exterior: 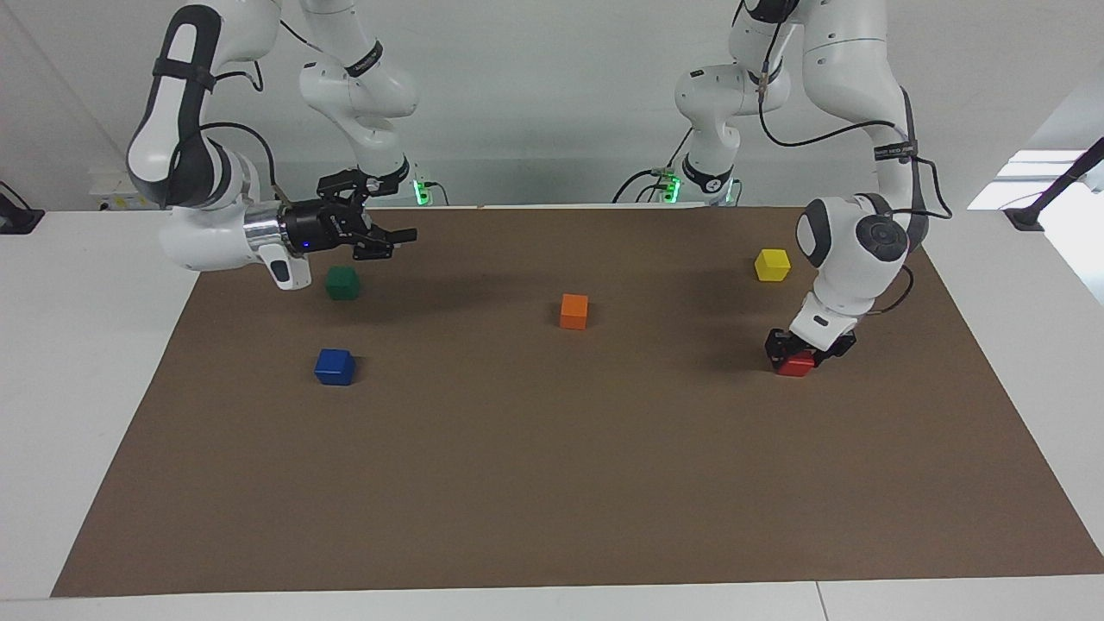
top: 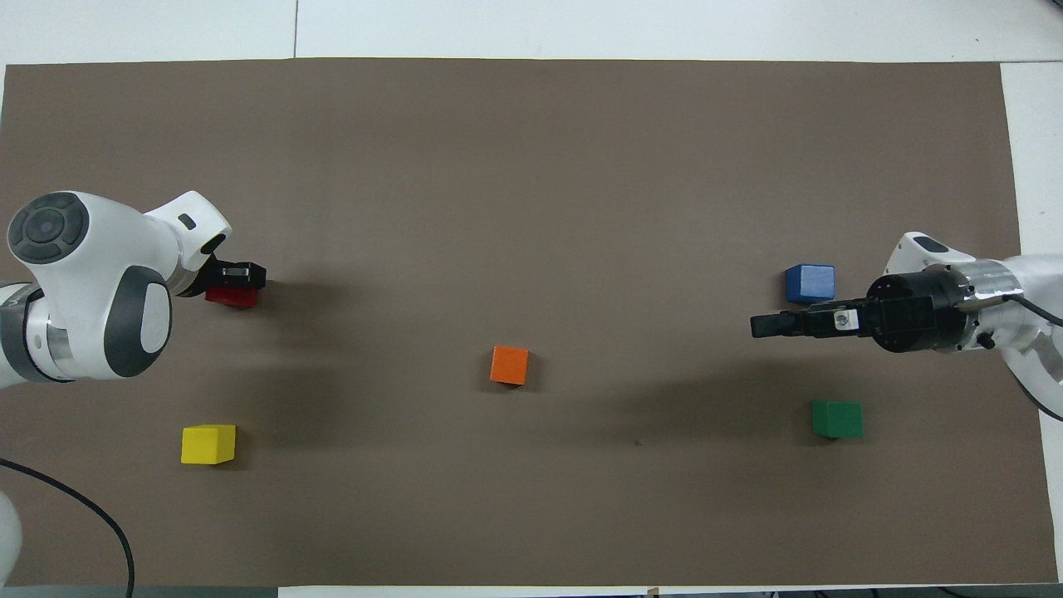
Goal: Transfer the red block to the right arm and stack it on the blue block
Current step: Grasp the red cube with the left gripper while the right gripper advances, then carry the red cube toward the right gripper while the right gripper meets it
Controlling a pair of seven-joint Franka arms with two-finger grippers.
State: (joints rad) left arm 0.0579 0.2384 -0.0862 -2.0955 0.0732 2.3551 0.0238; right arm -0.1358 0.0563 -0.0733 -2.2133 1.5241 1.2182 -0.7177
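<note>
The red block (exterior: 795,366) (top: 222,297) rests on the brown mat toward the left arm's end. My left gripper (exterior: 799,354) (top: 241,281) is down on it, fingers closing around its sides, and it hides most of the block from above. The blue block (exterior: 335,366) (top: 810,283) sits alone toward the right arm's end. My right gripper (exterior: 398,240) (top: 757,325) hangs open and level in the air over the mat between the blue block and the green one, pointing toward the left arm's end and holding nothing.
A green block (exterior: 342,283) (top: 837,419) lies nearer the robots than the blue one. An orange block (exterior: 573,311) (top: 509,365) sits mid-mat. A yellow block (exterior: 772,265) (top: 208,443) lies nearer the robots than the red one. The brown mat (exterior: 552,483) covers most of the white table.
</note>
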